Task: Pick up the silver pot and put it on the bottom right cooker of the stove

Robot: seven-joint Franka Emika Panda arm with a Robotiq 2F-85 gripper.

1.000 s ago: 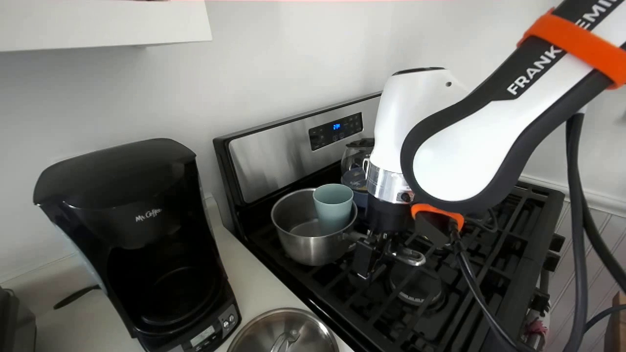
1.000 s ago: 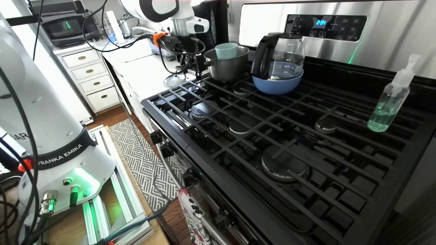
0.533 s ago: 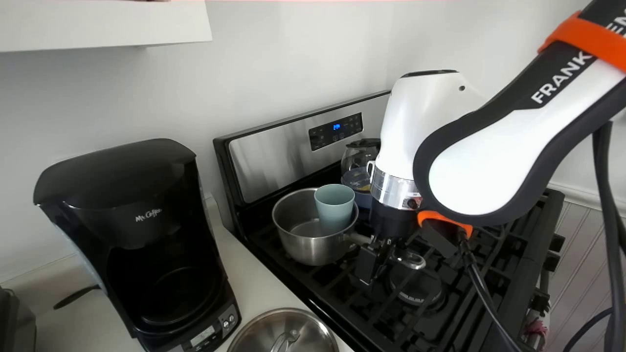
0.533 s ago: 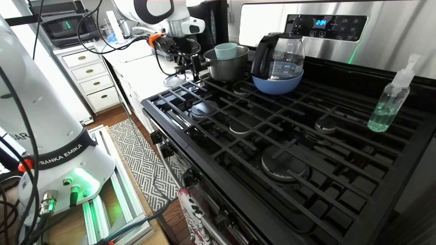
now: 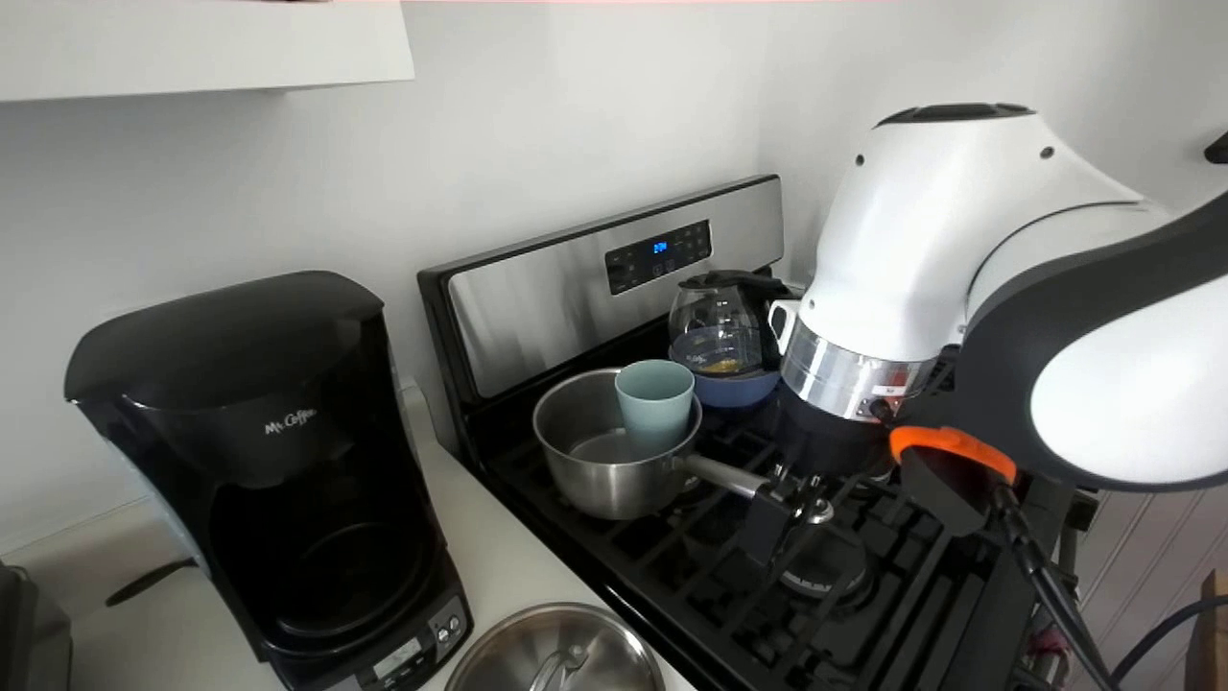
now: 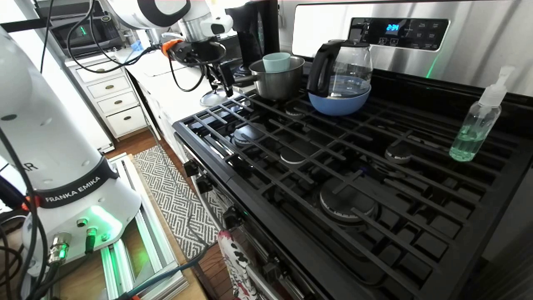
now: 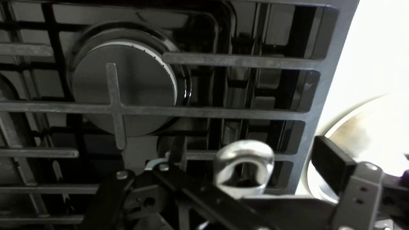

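Black-topped gas stove (image 6: 333,150): cast-iron grates (image 7: 207,112), stainless back panel (image 6: 491,46), dark display (image 6: 416,37) w/ blue digits lit.
Small round silver stainless-steel pot (image 5: 600,489): upright on stove's rear grates, corner next to white counter (image 5: 508,547); seen in both exterior views; well apart from front-right burner (image 6: 347,202) (R as seen facing panel).
Long straight metal handle (image 5: 724,473): from pot side twd stove front; shiny looped end (image 7: 244,149).
Pale teal round cup (image 5: 655,417): in pot, handle side, top above pot rim.
Black two-finger gripper (image 7: 250,155): at handle's end, fingers spread wide; in wrist view looped end sits btw them, gap each side. Contact farther along handle: can't tell.
White/black arm (image 5: 931,230): reaches in over stove from front side; orange band (image 5: 950,447) nr wrist.
Clear glass kettle (image 6: 343,81): black handle + blue bottom; rear grates, just beside pot.
Clear bottle (image 6: 472,133): green liquid, white top; on grates, well apart from pot.
Round silver metal lid (image 5: 523,643): on counter nr stove edge; partly seen in wrist view, overexposed.
Black coffee maker (image 5: 240,403): same counter, nr lid.
Floral towel (image 6: 239,266): hangs at stove front.
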